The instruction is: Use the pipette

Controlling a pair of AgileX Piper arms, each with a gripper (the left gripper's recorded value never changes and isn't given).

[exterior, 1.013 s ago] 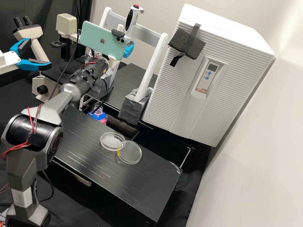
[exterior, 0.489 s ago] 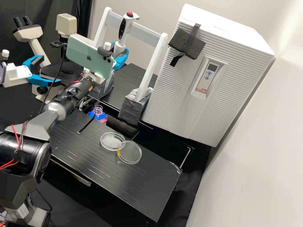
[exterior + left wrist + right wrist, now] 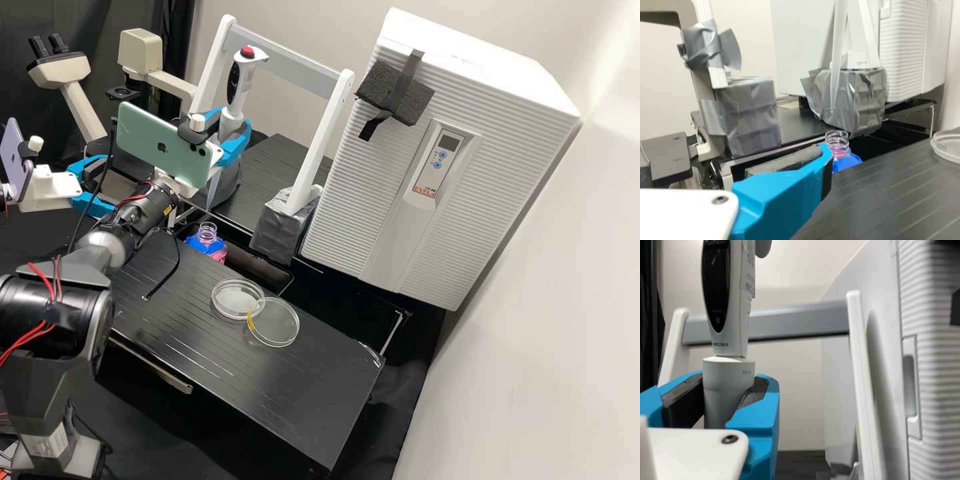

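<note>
My right gripper [image 3: 229, 137] [image 3: 722, 407] is shut on the lower body of the white pipette [image 3: 239, 77] [image 3: 727, 305] and holds it upright in front of the white rack. The clear pipette tip [image 3: 836, 60] hangs just above the open mouth of a small bottle of pink liquid [image 3: 210, 241] [image 3: 838, 146]. At the far left, my left gripper [image 3: 90, 181] hovers open over the bench and holds nothing. One of its blue fingers [image 3: 790, 192] points toward the bottle. Two clear petri dishes [image 3: 237, 297] [image 3: 274, 321] lie on the black platform.
A white rack with tape-wrapped feet [image 3: 313, 153] [image 3: 747, 120] stands behind the bottle. A large white ribbed machine [image 3: 433, 153] fills the right side. Microscopes [image 3: 60, 73] stand at the back left. The black platform [image 3: 280, 393] drops off at its front edge.
The right arm has carried the pipette left and down, off the rack toward the bottle. The left gripper has come down and to the right.
</note>
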